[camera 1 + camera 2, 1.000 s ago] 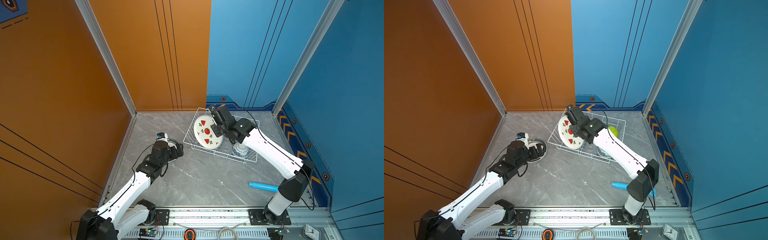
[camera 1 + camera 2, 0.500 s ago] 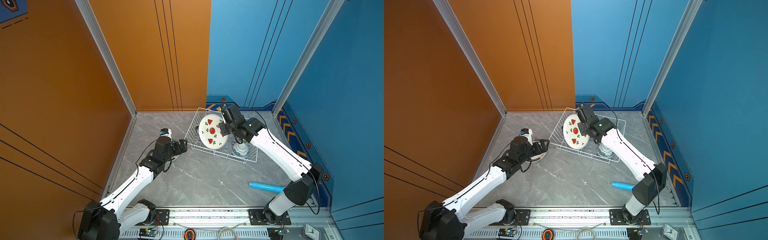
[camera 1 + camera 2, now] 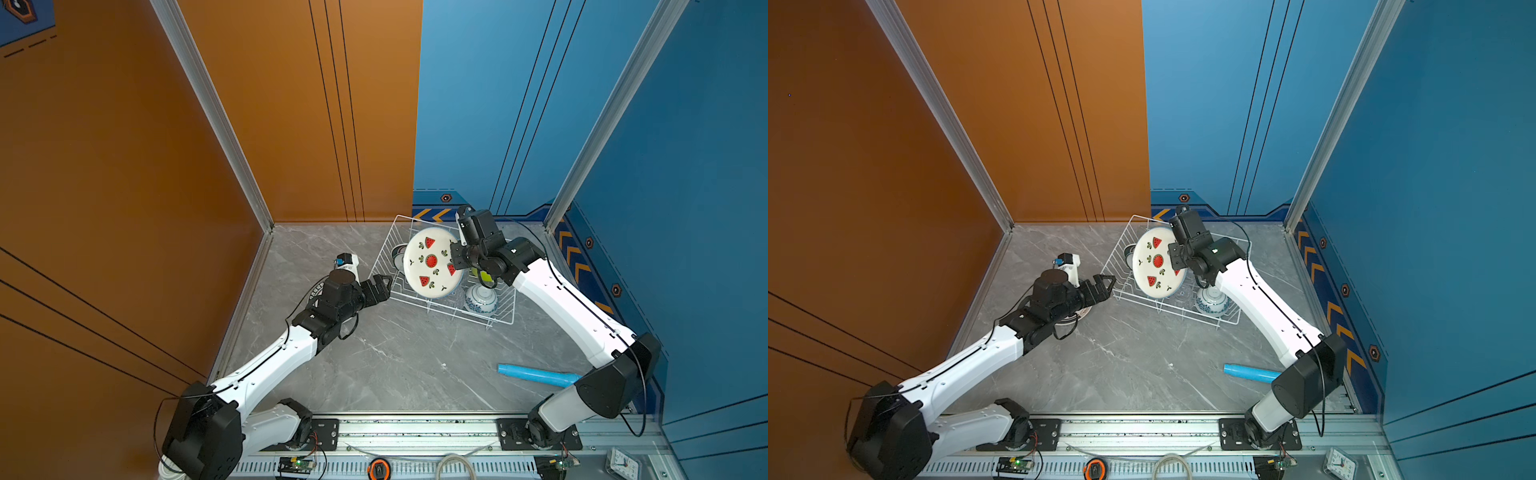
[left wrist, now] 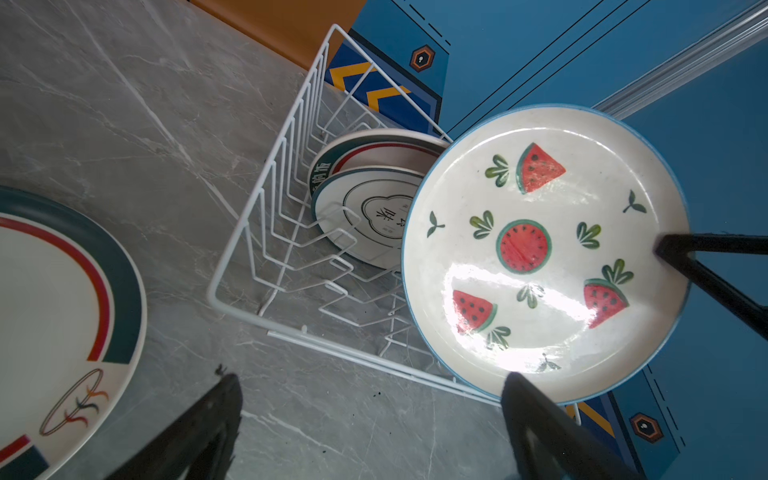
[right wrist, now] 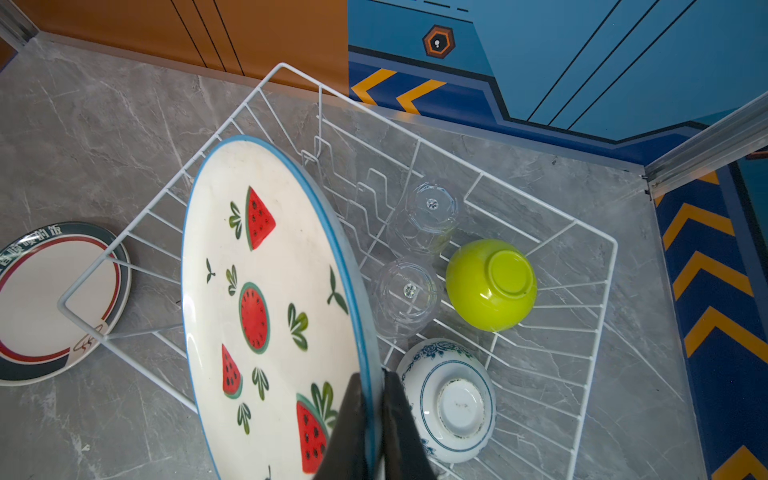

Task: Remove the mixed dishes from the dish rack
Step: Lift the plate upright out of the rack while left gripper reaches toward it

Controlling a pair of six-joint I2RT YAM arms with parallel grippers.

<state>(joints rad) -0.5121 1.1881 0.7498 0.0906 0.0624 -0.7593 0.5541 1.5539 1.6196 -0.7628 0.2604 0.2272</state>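
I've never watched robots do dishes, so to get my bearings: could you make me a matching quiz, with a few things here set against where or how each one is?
Things:
1. watermelon plate
2. lime-green bowl
3. light blue tube
4. left gripper

States:
A. open, holding nothing
B. upside down in the dish rack
C. lying on the table, outside the rack
D. pinched at its rim by the right gripper

Pairs: 1-D, 2-B, 3-C, 4-A
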